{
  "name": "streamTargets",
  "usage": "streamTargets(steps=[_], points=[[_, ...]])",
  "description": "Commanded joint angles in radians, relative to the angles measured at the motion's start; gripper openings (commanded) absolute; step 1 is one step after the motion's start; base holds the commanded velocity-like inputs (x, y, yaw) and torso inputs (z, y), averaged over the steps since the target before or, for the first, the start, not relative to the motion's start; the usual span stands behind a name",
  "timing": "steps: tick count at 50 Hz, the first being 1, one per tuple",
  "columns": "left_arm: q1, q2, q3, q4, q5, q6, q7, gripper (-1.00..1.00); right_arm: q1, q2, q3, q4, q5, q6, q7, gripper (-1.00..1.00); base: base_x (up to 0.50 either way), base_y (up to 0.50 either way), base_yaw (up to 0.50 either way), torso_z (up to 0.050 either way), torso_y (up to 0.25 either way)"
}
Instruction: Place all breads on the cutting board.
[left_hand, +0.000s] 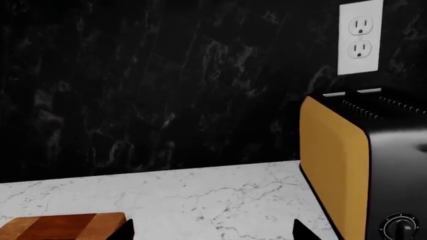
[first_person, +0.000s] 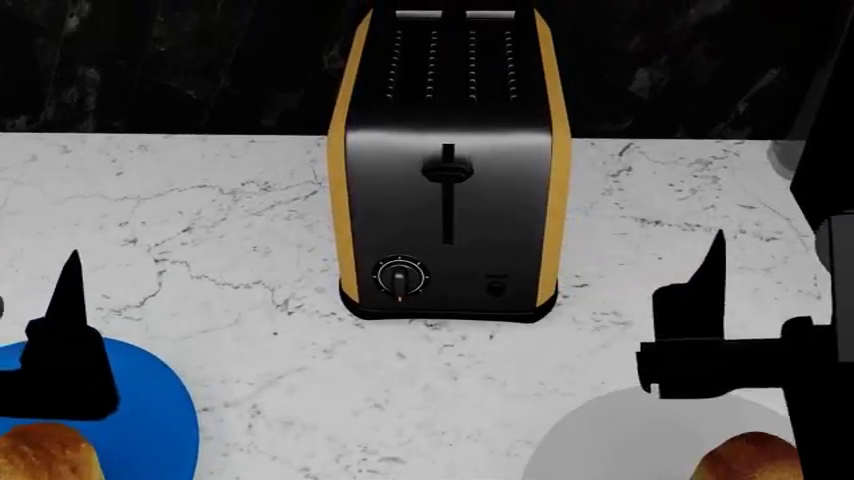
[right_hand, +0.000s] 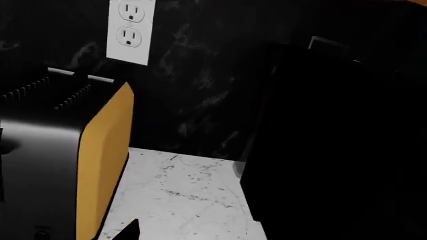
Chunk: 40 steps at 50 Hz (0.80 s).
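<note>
Golden loaves (first_person: 47, 450) (first_person: 750, 455) flank our toaster (first_person: 447, 170); we cannot tell either gripper's (first_person: 60, 330) (first_person: 707, 320) jaws' state.

A black toaster (first_person: 447, 170) with mustard-yellow sides stands at twelve o'clock on the white marble counter (first_person: 200, 240), its two slots up, its lever and dial facing six o'clock. Behind it rises a black marble wall (left_hand: 147, 80) bearing a white outlet (left_hand: 360, 37). A round blue plate (first_person: 154, 420) lies at seven o'clock on the counter, cut by the edge of the head view; a round white plate (first_person: 627, 440) lies at five o'clock. A tall dark appliance (right_hand: 340, 145) stands at two o'clock, well apart from the toaster.
</note>
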Motion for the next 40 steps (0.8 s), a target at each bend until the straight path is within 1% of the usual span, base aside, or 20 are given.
streamTargets(steps=[1, 2, 3, 6, 9, 12, 20, 22, 25, 31, 34, 40], points=[[-0.010, 0.006, 0.020, -0.008, -0.016, -0.002, -0.017, 1.00, 0.100, 0.178, -0.063, 0.250, 0.460, 0.022, 0.293, 1.00, 0.00, 0.00, 0.00, 0.000, 0.000], [-0.014, 0.006, 0.023, -0.011, -0.019, -0.005, -0.019, 1.00, 0.108, 0.193, -0.086, 0.267, 0.495, 0.017, 0.314, 1.00, 0.00, 0.00, 0.00, 0.000, 0.000], [-0.018, 0.006, 0.025, -0.014, -0.020, -0.005, -0.020, 1.00, 0.126, 0.212, -0.108, 0.313, 0.567, 0.009, 0.359, 1.00, 0.00, 0.00, 0.00, 0.000, 0.000], [-0.011, 0.008, 0.033, -0.015, 0.000, 0.003, -0.006, 1.00, 0.172, 0.274, -0.172, 0.370, 0.679, -0.004, 0.423, 1.00, 0.00, 0.00, 0.00, 0.000, 0.000], [-0.003, 0.007, 0.040, -0.020, 0.014, 0.009, 0.005, 1.00, 0.184, 0.307, -0.217, 0.411, 0.726, -0.013, 0.445, 1.00, 0.00, 0.00, 0.00, 0.000, 0.000], [-0.003, 0.007, 0.042, -0.024, 0.010, 0.011, 0.003, 1.00, 0.228, 0.355, -0.290, 0.473, 0.830, -0.031, 0.492, 1.00, 0.00, 0.00, 0.00, 0.000, 0.000], [0.006, -0.002, 0.035, -0.016, -0.015, 0.013, -0.017, 1.00, 0.288, 0.426, -0.413, 0.538, 0.934, -0.025, 0.513, 1.00, 0.00, 0.00, 0.00, 0.000, 0.000], [-0.005, -0.010, 0.031, -0.013, -0.042, 0.004, -0.039, 1.00, 0.324, 0.440, -0.474, 0.585, 0.997, -0.035, 0.525, 1.00, 0.00, 0.00, 0.00, 0.000, 0.000], [0.002, -0.010, 0.033, -0.012, -0.033, 0.011, -0.034, 1.00, 0.359, 0.446, -0.539, 0.617, 1.035, -0.018, 0.524, 1.00, 0.00, 0.00, 0.00, 0.000, 0.000], [0.000, -0.011, 0.043, -0.014, -0.024, 0.014, -0.026, 1.00, 0.343, 0.467, -0.574, 0.643, 1.059, -0.031, 0.505, 1.00, 0.00, 0.00, 0.00, 0.000, 0.000], [-0.003, -0.013, 0.044, -0.015, -0.029, 0.014, -0.033, 1.00, 0.345, 0.481, -0.613, 0.642, 1.115, -0.055, 0.519, 1.00, 0.00, 0.00, 0.00, 0.000, 0.000], [-0.005, -0.017, 0.046, -0.014, -0.035, 0.016, -0.039, 1.00, 0.375, 0.497, -0.670, 0.644, 1.158, -0.058, 0.538, 1.00, 0.00, 0.00, 0.00, 0.000, 0.000]])
